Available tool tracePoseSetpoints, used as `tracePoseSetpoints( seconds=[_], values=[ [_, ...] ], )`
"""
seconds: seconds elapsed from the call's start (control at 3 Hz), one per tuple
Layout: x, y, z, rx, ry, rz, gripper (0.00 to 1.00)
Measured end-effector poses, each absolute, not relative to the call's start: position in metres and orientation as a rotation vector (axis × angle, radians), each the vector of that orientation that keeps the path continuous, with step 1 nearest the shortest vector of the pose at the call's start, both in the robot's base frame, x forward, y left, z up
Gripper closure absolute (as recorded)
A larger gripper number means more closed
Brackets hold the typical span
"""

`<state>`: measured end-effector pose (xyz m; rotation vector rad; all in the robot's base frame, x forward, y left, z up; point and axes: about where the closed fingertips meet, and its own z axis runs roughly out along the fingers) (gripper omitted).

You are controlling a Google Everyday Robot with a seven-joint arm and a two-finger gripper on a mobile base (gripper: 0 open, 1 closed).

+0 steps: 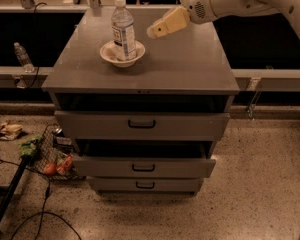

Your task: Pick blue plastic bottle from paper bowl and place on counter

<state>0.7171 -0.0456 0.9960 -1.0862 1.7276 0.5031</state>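
The blue plastic bottle [123, 32], clear with a white cap and a white label, stands upright in the paper bowl [109, 56]. The bowl sits at the back left of the grey counter [190, 61]. My gripper [157, 30], tan-coloured on a white arm, hovers above the counter just right of the bottle's upper half. It points left toward the bottle with a small gap between them, and it holds nothing.
The cabinet's middle drawer stands partly pulled out. A smaller clear bottle [23, 57] stands on the pale shelf at left. A wire basket with food items [52, 156], cables and a dark pole [10, 196] lie on the floor at left.
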Motion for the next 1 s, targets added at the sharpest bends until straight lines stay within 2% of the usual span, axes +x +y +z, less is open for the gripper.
tracePoseSetpoints(
  seconds=[1.0],
  values=[
    [0.766,0.055,0.922,-1.061,1.701,0.716,0.00]
  ],
)
